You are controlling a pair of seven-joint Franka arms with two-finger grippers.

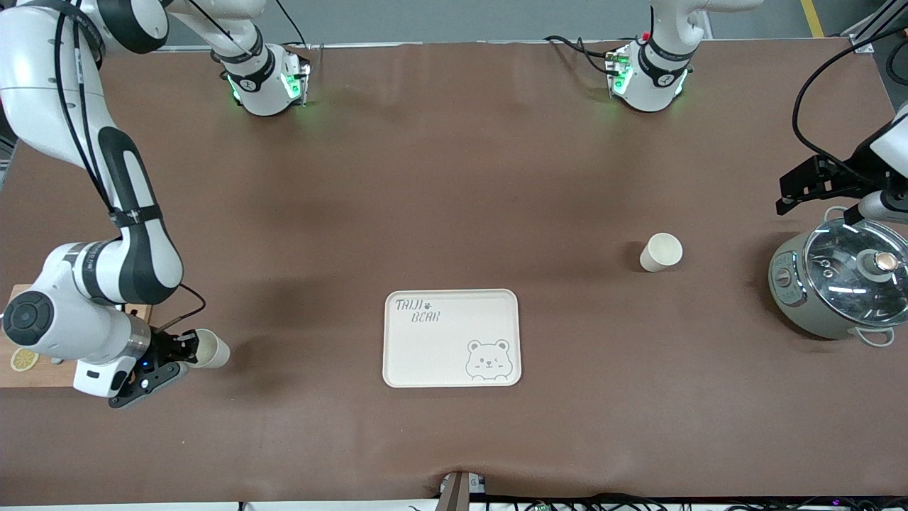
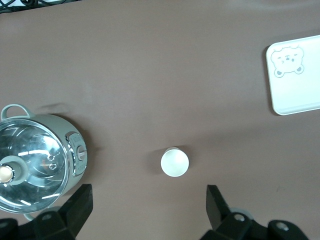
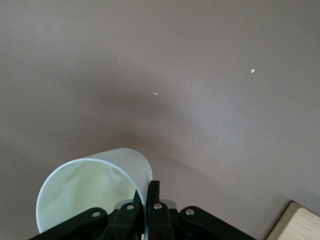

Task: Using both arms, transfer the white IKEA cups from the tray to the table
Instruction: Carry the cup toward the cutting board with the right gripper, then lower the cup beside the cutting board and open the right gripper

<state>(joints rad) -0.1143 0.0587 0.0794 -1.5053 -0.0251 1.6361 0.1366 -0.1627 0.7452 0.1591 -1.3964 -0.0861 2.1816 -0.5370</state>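
One white cup (image 1: 661,252) stands upright on the brown table, toward the left arm's end; it also shows in the left wrist view (image 2: 174,162). My left gripper (image 1: 801,186) hangs open and empty in the air beside the pot; in its wrist view (image 2: 149,210) its fingers (image 2: 80,207) are spread wide apart, clear of this cup. My right gripper (image 1: 181,349) is shut on the wall of the second white cup (image 1: 211,348), at the right arm's end of the table. In the right wrist view this cup (image 3: 90,195) is pinched at its rim, one finger inside and one outside (image 3: 152,200).
A cream tray with a bear drawing (image 1: 440,355) lies mid-table, also in the left wrist view (image 2: 300,95). A grey pot with a glass lid (image 1: 844,280) stands under the left arm. A wooden board (image 1: 28,376) with a lemon slice (image 1: 24,359) lies beside the right gripper.
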